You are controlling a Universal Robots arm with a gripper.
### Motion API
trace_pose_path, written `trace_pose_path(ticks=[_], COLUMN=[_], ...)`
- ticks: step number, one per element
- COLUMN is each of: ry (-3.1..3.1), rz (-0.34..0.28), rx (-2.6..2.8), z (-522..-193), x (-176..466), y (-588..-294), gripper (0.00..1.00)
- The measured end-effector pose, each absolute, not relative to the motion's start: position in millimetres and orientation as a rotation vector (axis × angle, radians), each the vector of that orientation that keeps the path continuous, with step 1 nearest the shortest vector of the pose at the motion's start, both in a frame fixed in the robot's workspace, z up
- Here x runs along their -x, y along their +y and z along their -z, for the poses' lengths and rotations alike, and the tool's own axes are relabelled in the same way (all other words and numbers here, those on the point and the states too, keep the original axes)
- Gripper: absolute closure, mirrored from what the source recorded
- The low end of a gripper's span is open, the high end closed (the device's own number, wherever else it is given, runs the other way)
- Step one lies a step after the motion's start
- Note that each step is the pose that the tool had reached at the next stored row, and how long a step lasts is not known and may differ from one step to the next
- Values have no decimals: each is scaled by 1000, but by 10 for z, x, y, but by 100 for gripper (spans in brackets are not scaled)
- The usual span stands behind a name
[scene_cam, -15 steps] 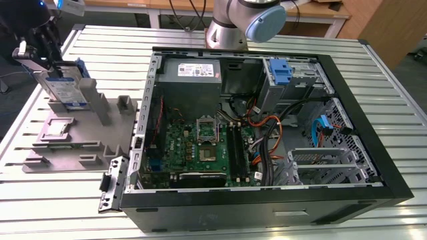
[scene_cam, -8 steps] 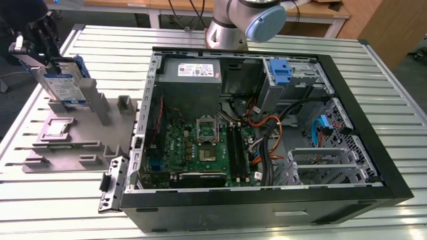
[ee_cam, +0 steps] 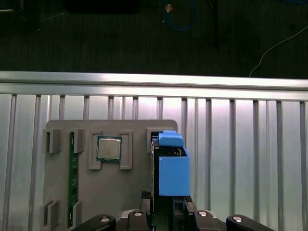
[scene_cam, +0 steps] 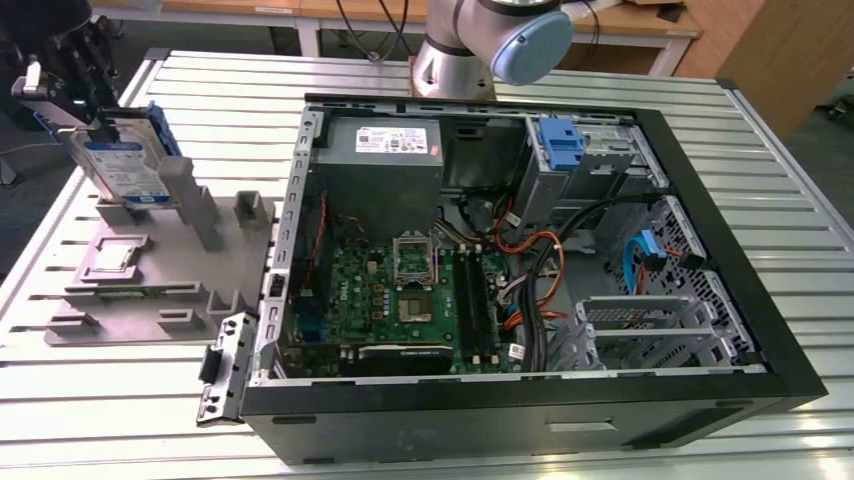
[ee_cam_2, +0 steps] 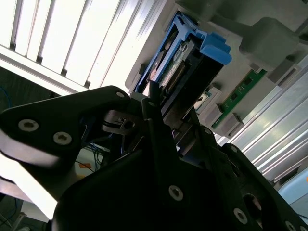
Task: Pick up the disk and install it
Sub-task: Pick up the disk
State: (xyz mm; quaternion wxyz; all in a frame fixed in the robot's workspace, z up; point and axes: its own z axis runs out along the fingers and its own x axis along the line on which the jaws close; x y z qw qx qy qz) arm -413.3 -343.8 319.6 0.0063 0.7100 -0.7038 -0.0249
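Exterior view shows the claw (scene_cam: pixel 84 112) clamped narrowly on the upright disk (scene_cam: pixel 124 162); grey holder (scene_cam: pixel 150 272) beneath it.

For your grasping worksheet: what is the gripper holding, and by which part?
The disk, pinched at its upper end by the gripper, upright at the grey holder.

1. Flat silver disk (scene_cam: pixel 127 165), white-and-blue label, blue rails along the edges.
2. Upright on edge, slightly tilted, label facing the exterior view's camera.
3. At the exterior view's left, low end at the grey holder (scene_cam: pixel 160 275); seated or just lifted, cannot tell.
4. Clasped at the upper end by the gripper (scene_cam: pixel 91 112).
5. Edge-on in both wrist views (ee_cam: pixel 173 168) (ee_cam_2: pixel 192 62), blue tab at the far end.
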Motion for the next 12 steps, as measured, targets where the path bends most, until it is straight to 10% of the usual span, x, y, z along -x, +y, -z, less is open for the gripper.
trace_pose_path(ticks=[12], ry=[-2202], rz=[78], rx=[-2221], z=[-3215], x=[4133], y=[-3438], gripper=[65])
